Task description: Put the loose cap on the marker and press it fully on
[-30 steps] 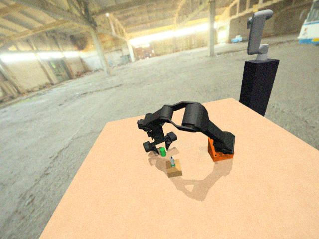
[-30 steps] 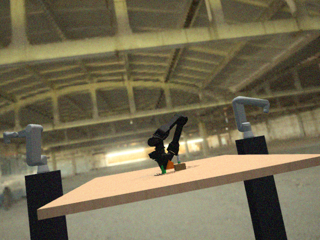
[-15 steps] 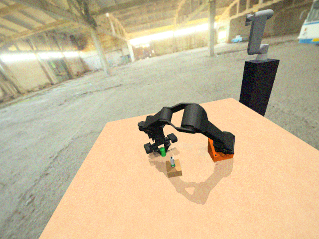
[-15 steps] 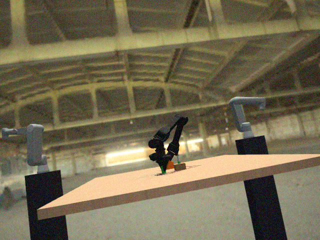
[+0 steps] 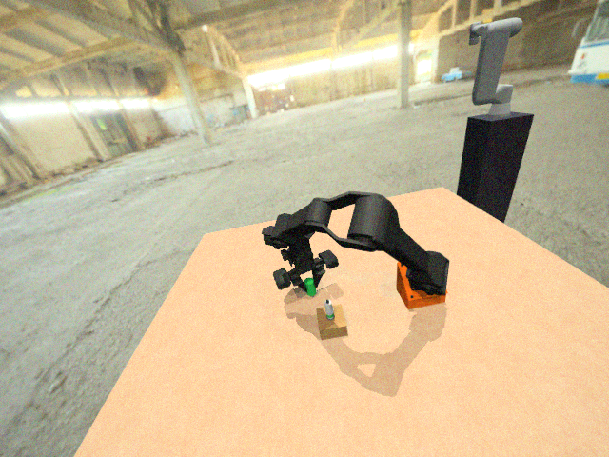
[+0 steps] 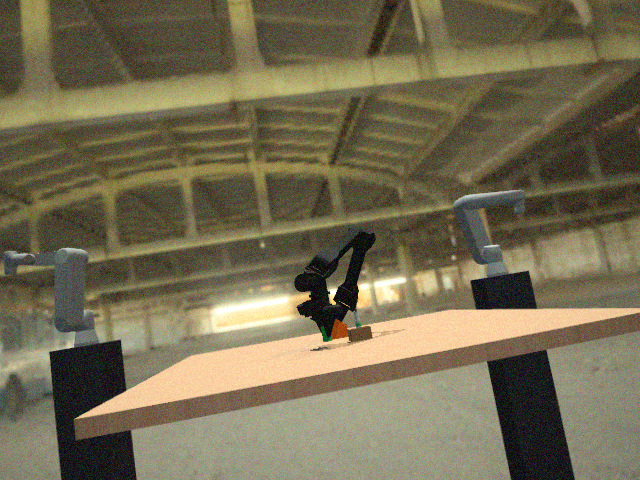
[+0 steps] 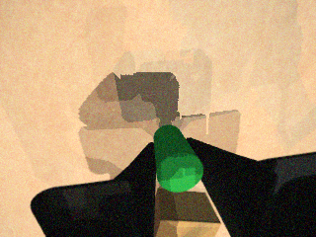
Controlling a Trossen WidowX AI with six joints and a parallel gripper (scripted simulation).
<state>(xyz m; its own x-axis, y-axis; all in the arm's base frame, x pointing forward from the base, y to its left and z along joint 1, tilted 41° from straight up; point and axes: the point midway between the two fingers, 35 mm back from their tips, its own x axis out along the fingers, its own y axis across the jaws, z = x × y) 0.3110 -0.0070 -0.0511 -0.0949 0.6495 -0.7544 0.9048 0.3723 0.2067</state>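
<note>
The table (image 5: 442, 393) is a large tan worktop; the action sits in its far half, toward the far left edge as the top view shows it. The arm (image 5: 379, 230) rises from an orange base (image 5: 413, 295) set near the middle of that far half and arches over toward the far left edge, wrist pointing down.

The gripper (image 5: 308, 284) hangs low over the worktop, its fingers clenched on the green cap (image 5: 309, 286). In the wrist view the cap (image 7: 175, 160) stands between the two dark fingers, one pressing each side, with its round top facing the camera and its lower end pointing down at the table (image 7: 59, 59). Whether the cap's foot touches the surface cannot be told from any view.

Just beside the cap, on the side nearer the worktop's near edge, is the wooden holder block (image 5: 332, 325), with the marker (image 5: 328, 309) standing upright in it, uncapped, grey with a dark tip.

The top view alone shows cap and marker apart, with a bare strip of table between them. The wrist view hides the marker but shows a corner of the holder block (image 7: 190, 214) under the fingers, and the grasp itself most plainly. The low exterior view puts the gripper (image 6: 324, 330), cap (image 6: 325, 334) and holder block (image 6: 360, 333) nearly in one line at the table (image 6: 258, 382) surface, in front of the orange base (image 6: 339, 329).
</note>
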